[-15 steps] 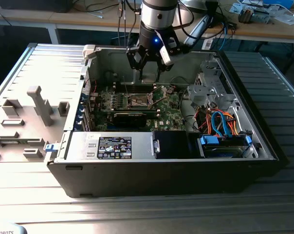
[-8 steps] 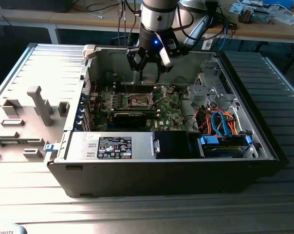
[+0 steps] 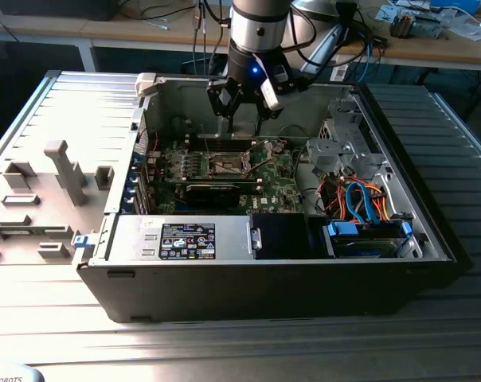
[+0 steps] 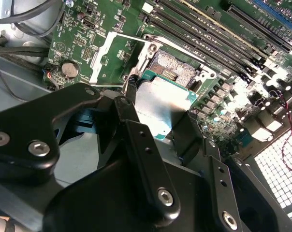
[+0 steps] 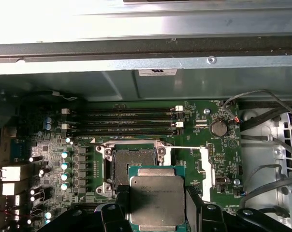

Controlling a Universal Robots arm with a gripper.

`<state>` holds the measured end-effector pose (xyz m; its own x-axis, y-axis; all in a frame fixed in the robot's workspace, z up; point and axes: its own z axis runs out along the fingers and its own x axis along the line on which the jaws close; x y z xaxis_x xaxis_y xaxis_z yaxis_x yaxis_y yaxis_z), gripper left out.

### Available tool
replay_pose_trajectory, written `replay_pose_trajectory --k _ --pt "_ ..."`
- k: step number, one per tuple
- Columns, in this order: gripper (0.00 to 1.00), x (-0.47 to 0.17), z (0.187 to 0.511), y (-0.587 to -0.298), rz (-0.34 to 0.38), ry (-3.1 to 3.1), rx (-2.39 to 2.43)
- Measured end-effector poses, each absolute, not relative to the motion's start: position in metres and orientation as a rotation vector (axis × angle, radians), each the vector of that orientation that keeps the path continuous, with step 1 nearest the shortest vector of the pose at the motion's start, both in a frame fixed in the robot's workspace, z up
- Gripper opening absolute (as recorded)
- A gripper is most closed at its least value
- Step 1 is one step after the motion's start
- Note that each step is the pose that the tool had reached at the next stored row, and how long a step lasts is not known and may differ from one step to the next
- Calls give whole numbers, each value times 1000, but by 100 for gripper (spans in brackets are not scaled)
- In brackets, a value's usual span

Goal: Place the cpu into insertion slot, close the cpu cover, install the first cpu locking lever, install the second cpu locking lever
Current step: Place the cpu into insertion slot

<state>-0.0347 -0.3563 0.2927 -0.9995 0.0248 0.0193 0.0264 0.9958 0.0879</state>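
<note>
One pincer [image 3: 243, 119] is clenched on the one cpu [image 5: 156, 198], held close to the single bare insertion slot [image 5: 134, 162] and not seated in it. Beside that slot, the one cpu cover [image 5: 207, 169] lies swung open. Pincer fingers [image 5: 121, 208] hide the cpu's side edges, and the open computer case [image 3: 185, 286] sits on a ribbed grey counter [image 3: 224, 350].

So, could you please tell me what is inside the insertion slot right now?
Only its bare dark contact field shows in the insertion slot. The cpu, clamped in the gripper, covers one edge, so that strip is hidden.
</note>
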Motion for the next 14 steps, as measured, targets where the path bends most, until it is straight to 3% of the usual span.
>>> replay_pose_trajectory --k 14 --pt "54 -35 290 -356 -137 -3120 -40"
